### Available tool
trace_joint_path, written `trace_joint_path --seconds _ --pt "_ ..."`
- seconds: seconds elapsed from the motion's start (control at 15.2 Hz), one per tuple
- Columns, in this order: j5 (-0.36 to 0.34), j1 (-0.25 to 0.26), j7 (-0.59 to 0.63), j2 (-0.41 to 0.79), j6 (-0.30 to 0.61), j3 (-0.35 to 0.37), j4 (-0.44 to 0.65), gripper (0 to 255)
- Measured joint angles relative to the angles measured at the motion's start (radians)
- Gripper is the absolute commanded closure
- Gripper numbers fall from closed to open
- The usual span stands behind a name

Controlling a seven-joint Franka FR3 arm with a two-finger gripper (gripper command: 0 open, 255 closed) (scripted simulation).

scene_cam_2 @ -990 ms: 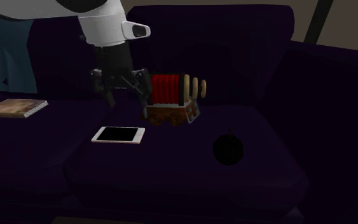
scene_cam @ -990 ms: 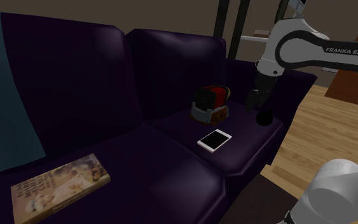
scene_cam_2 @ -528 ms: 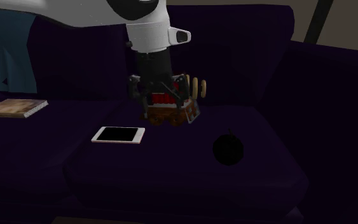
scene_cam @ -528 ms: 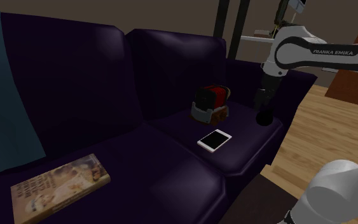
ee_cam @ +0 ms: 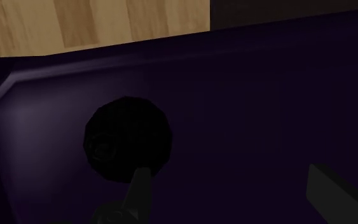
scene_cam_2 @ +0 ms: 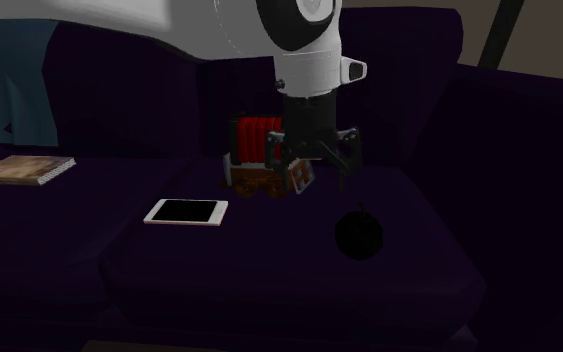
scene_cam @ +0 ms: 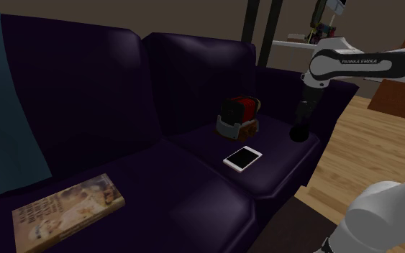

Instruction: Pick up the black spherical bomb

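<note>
The all-black two-finger gripper (scene_cam_2: pixel 309 174) hangs with its fingers spread wide and nothing between them. The black spherical bomb (ee_cam: pixel 128 139) rests on the dark purple sofa cushion (scene_cam_2: pixel 269 262) just below the hand. It sits in line with one finger (ee_cam: pixel 139 186) rather than centred in the gap, close to the cushion's outer edge.

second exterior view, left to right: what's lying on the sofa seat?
book → white-edged phone → red-and-brown object → black round bomb
</note>
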Motion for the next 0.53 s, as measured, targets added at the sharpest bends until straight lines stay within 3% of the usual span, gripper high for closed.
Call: trace_joint_path --seconds 0.4,0.53 --pt "-0.011 -0.016 -0.145 0.157 0.038 -0.117 0.132 0" --pt "-0.012 -0.020 -0.165 0.182 0.068 -0.137 0.128 0"
